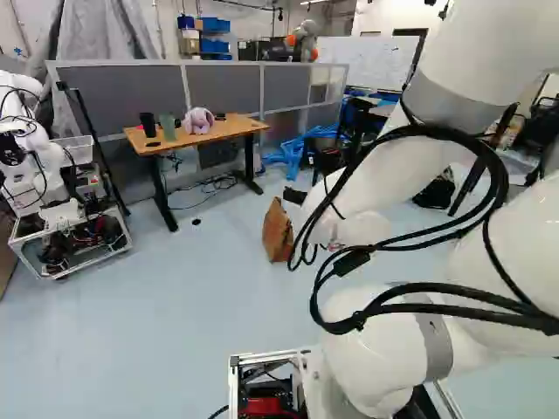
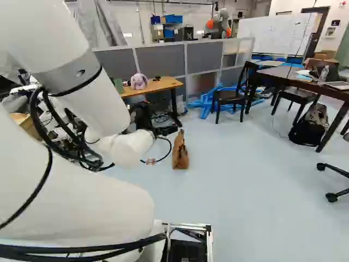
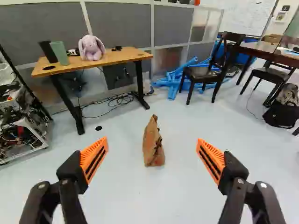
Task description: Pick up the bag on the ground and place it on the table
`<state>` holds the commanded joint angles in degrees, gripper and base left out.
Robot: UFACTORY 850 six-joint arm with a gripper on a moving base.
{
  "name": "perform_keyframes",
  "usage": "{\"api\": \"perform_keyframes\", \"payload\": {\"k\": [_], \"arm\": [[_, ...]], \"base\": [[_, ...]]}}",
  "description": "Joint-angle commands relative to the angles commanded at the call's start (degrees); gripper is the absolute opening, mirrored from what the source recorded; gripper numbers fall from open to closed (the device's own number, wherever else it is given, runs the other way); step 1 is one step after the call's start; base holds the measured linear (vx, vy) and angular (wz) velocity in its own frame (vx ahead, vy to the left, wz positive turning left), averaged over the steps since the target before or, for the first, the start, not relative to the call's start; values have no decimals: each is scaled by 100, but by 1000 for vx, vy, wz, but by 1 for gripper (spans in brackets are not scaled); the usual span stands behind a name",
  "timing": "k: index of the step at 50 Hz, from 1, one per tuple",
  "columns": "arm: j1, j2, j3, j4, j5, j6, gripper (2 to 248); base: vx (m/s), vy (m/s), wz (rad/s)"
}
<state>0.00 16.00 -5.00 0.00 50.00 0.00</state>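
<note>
Brown and narrow, the bag (image 3: 153, 147) stands upright on the pale-blue floor (image 3: 121, 186), ahead of the widely spread black, orange-padded pincer (image 2: 165, 131).

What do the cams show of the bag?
The bag is brown, tall and narrow, with a wider foot and a top pinched to an off-centre peak. The material looks like creased paper or soft leather; can't tell which. Dark bits run down one side, maybe a strap or handle. It stands upright on the floor, short of the table. Only the floor visibly touches it. The wrist view frames it between the open jaws, ahead of them, not gripped. Contents not visible.
</note>
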Motion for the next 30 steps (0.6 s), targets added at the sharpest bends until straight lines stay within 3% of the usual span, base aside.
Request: {"api": "perform_keyframes", "payload": {"k": [30], "arm": [[0,0,0,0,0,0,247]], "base": [[72,1,-5]]}}
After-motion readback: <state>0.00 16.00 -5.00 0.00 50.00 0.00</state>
